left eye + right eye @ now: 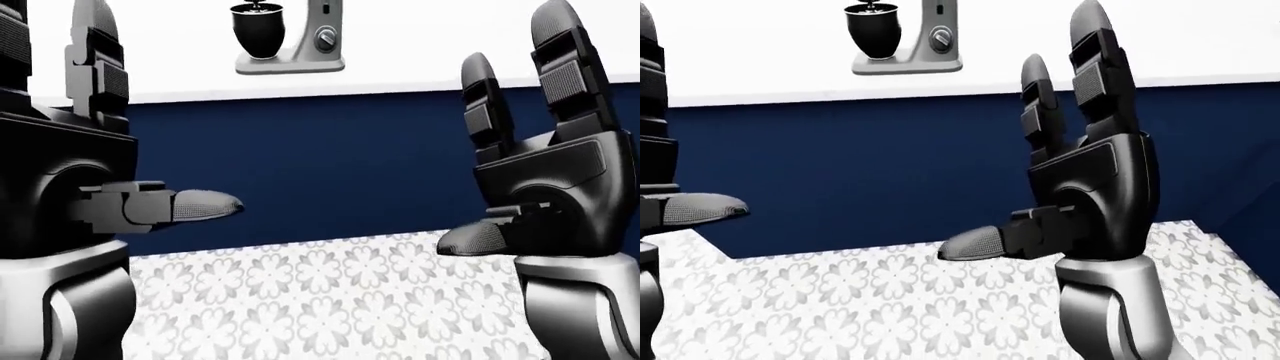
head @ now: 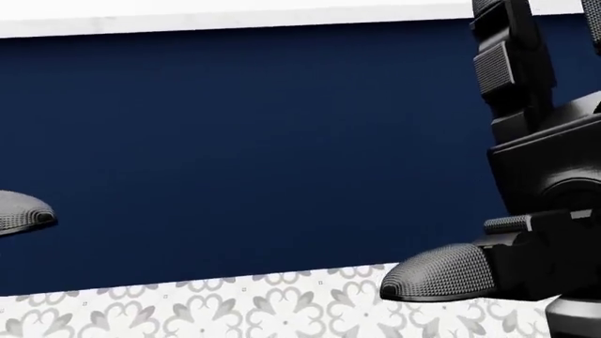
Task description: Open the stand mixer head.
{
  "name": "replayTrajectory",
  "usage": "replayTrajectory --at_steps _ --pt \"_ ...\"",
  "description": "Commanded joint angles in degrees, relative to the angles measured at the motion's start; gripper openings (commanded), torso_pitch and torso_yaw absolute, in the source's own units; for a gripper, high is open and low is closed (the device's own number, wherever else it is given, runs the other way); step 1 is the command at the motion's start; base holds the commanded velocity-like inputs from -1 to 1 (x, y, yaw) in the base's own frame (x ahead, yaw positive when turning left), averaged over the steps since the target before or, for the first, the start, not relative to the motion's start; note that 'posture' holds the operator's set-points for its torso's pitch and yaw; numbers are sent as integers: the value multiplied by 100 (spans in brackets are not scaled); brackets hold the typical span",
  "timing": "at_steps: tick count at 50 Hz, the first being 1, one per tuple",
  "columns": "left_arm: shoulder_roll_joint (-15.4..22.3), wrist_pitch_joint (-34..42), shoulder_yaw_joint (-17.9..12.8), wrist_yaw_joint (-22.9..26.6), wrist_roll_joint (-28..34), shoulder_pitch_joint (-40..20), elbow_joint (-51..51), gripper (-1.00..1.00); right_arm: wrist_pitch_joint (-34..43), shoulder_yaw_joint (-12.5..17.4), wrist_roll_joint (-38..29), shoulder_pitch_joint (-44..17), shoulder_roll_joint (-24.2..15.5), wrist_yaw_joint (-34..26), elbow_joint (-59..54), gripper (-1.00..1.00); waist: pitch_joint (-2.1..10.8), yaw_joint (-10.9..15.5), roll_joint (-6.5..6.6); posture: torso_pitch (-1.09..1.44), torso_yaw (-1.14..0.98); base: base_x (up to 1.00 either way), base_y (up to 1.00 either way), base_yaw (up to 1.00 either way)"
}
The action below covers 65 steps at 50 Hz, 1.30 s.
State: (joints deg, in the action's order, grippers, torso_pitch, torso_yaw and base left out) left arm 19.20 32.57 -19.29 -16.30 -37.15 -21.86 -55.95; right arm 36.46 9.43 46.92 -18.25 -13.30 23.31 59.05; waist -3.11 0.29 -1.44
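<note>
**Mixer head not yet reached**

Left hand (image 1: 70,150) raised, fingers spread, holding nothing. Stand mixer (image 1: 290,37) on white worktop (image 1: 450,67) at top of left-eye view, well apart, untouched. Right hand (image 1: 550,172) likewise open, empty. Whole approach left.

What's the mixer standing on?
The mixer stands on a white counter, with its dark bowl on its base. The mixer's top is cut off by the picture's edge.

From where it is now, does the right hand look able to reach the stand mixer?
Probably not yet. The stand mixer sits up on the white counter, while the open right hand is raised well short of it. Nothing blocks the way.
</note>
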Motion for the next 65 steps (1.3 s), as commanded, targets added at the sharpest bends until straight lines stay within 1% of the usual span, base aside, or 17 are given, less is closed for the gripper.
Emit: replayTrajectory --at_steps 1,6,9,12,16,23,28,30,34,36,38,40,43,45,49,55,65 --pt "61 -111 -23 28 7 -126 -98 100 -88 89 -8 -107 -8 7 95 100 79 -19 -146 0 0 0 91 0" --pt "68 -108 -33 28 -5 -131 -95 100 -68 92 7 -125 -8 33 95 100 90 -84 255 0 0 0 36 0" --pt "70 -103 -32 28 -5 -134 -100 100 -180 18 60 -64 -67 15 95 100 48 -68 -44 0 0 0 53 0" --pt "88 -94 -47 13 -29 -155 -97 100 -156 45 50 -104 -63 53 95 100 102 -162 719 0 0 0 6 0" --pt "76 -106 -28 27 -1 -147 -82 100 -123 69 23 -104 -19 30 95 100 -100 -1 -12 0 0 -2 61 0" --pt "71 -94 -22 25 7 -147 -102 100 -218 80 113 -101 -49 113 95 100 96 67 -109 0 0 0 0 0" --pt "68 -93 -30 25 2 -141 -104 100 -237 107 175 -106 -51 114 95 100 245 45 78 0 0 5 0 0" --pt "69 -84 -30 15 -10 -144 -117 100 -309 77 160 -97 -108 71 95 100 -309 -15 159 0 0 100 0 0" --pt "65 -90 -21 19 -2 -130 -122 100 -307 -1 -4 -42 -91 26 95 100 -458 -91 306 0 0 75 0 0" --pt "69 -77 -28 8 -20 -139 -132 100 -353 34 45 -55 -80 0 95 100 114 -113 218 0 0 7 0 0" --pt "67 -75 -24 10 -15 -132 -141 100 -333 14 24 -17 -73 -16 95 100 -136 -127 594 0 0 100 0 0" --pt "72 -72 -35 6 -27 -137 -137 100 -357 -30 -26 -18 -102 6 95 100 -431 -149 373 0 0 50 0 0" --pt "80 -64 -36 -4 -37 -138 -152 100 -412 10 57 -31 -109 2 95 100 253 -76 292 0 0 16 0 0" --pt "76 -69 -27 -3 -30 -131 -154 100 -386 -3 38 -17 -133 13 95 100 -245 24 123 0 0 100 0 0" --pt "82 -69 -38 0 -36 -134 -149 100 -405 -45 -4 -7 -139 42 95 100 201 72 -257 0 0 12 0 0" --pt "86 -75 -47 3 -43 -138 -131 100 -317 -8 -13 -36 -94 45 95 100 -314 -57 -29 0 0 49 0 0" --pt "59 -89 -26 19 -15 -126 -121 100 -316 16 3 -47 -65 -7 95 100 -39 2 360 0 0 25 0 0"
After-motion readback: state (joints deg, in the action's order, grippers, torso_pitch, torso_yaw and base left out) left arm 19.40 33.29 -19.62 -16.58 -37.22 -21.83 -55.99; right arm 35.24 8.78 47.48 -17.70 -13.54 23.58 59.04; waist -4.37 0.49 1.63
